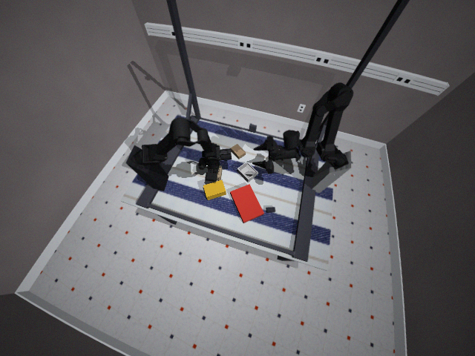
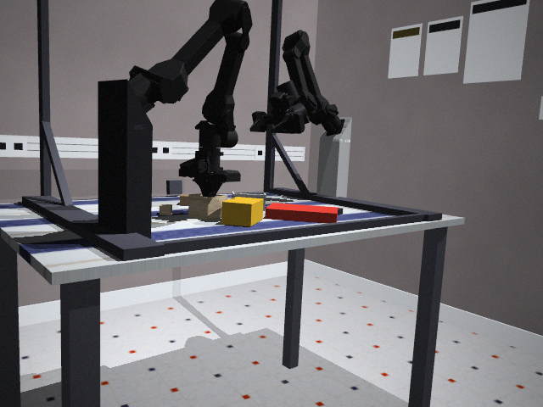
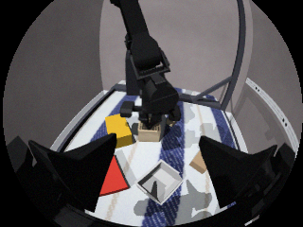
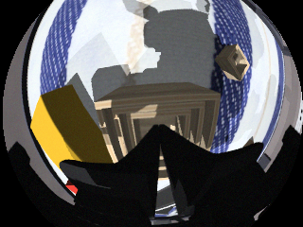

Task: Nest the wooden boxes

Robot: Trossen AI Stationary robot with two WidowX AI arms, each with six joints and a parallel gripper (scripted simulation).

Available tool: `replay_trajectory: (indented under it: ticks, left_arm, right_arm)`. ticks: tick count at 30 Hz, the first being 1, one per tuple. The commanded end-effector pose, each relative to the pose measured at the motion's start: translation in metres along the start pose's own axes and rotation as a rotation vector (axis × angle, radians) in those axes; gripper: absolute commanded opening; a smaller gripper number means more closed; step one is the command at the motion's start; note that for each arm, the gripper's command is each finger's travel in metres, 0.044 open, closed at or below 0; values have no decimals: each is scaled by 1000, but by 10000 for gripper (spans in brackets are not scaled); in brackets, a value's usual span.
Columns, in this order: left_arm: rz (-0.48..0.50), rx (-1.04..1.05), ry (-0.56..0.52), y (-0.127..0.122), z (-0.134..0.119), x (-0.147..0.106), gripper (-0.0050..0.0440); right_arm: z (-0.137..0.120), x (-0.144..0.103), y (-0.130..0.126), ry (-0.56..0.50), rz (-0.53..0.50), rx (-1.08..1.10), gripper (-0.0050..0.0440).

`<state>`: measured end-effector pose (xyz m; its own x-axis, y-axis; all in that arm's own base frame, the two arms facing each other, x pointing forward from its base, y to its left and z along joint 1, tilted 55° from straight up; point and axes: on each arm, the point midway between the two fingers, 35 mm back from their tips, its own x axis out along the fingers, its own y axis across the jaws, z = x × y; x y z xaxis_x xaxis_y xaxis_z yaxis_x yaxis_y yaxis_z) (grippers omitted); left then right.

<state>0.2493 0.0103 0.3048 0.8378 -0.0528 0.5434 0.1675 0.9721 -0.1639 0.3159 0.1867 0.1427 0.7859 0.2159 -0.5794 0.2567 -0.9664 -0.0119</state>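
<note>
"right gripper [image 1: 217, 166] [image 2: 210, 193] [image 3: 151, 125] [image 4: 160, 128]: fingers together, at the nested boxes [image 1: 219, 173] [image 2: 205, 205] [image 3: 149, 133] [image 4: 158, 91]. left gripper [image 1: 254, 156] [image 2: 257, 122] [image 3: 157, 138]: apart."

"progress?"

"several nested, open side up; small box [image 2: 165, 210] [image 3: 171, 123] [image 4: 233, 61] outside, on surface. likely left: insert it, withdraw."

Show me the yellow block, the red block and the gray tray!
yellow block [image 1: 215, 189] [image 2: 237, 213] [image 3: 117, 129] [image 4: 66, 128]: all four views, on its side or top
red block [image 1: 246, 202]: top view, on its top
gray tray [image 3: 167, 176]: left wrist view, inside floor
</note>
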Motion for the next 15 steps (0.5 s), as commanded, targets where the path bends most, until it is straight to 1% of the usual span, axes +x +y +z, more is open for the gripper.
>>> replay_trajectory:
  ticks: [1,3,11,12,14,15]
  left_arm:
    - [-7,3,-26,-2,9,1,400]
    - [-7,3,-26,-2,9,1,400]
    - [-7,3,-26,-2,9,1,400]
    - [-7,3,-26,-2,9,1,400]
    - [-7,3,-26,-2,9,1,400]
    - [-7,3,-26,-2,9,1,400]
  right_arm:
    - [-9,-10,-1,28,-8,126,0]
    - [-11,-15,-2,30,-12,292,0]
    - [-13,-27,-4,29,-20,718,-4]
    - [-13,-28,-4,28,-21,771,-4]
    - [-13,-28,-4,28,-21,771,-4]
    - [-13,-29,-4,27,-22,868,-5]
